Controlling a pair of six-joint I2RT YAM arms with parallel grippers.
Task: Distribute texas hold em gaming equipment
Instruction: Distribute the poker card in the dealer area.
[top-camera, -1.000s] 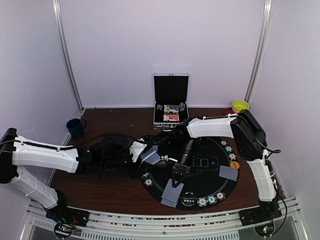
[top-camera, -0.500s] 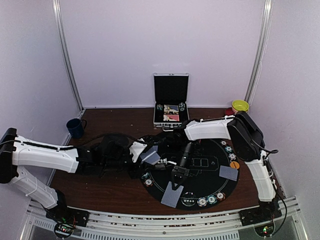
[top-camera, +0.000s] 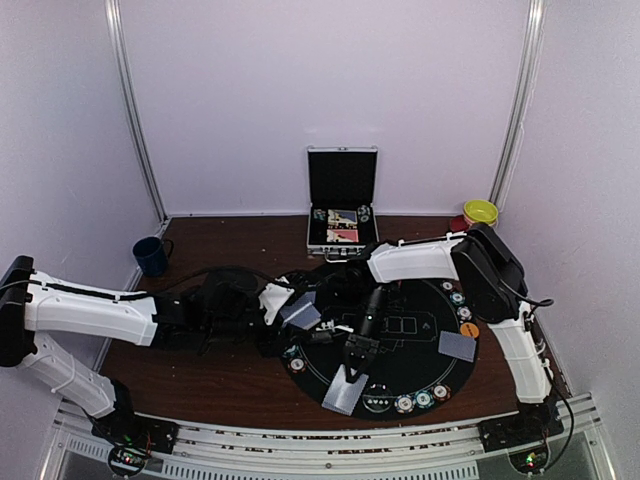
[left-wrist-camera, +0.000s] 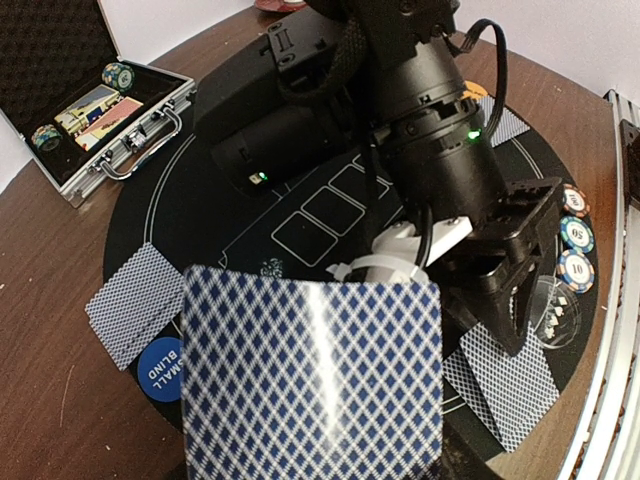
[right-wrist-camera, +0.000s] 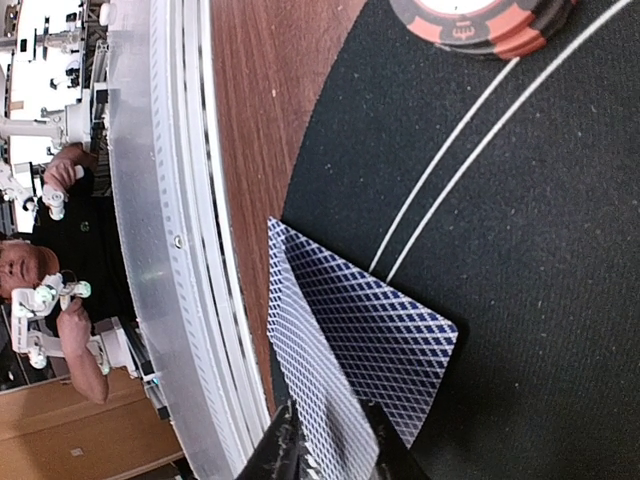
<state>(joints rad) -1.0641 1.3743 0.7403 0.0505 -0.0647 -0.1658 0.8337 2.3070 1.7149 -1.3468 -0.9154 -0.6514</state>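
A playing card (right-wrist-camera: 305, 360) — thin, light, slick, springy; best pinched at a short edge — leans over another card (right-wrist-camera: 390, 335) at the black mat's (right-wrist-camera: 520, 200) near rim, its back a blue diamond lattice. The right gripper's (right-wrist-camera: 325, 445) fingers flank its end; pinched or freed, one cannot tell. The left gripper (top-camera: 288, 306) clasps a card stack (left-wrist-camera: 312, 380).

walls (top-camera: 320, 90): pale lilac | table (top-camera: 230, 245): dark brown wood | posts (top-camera: 135, 110): silver
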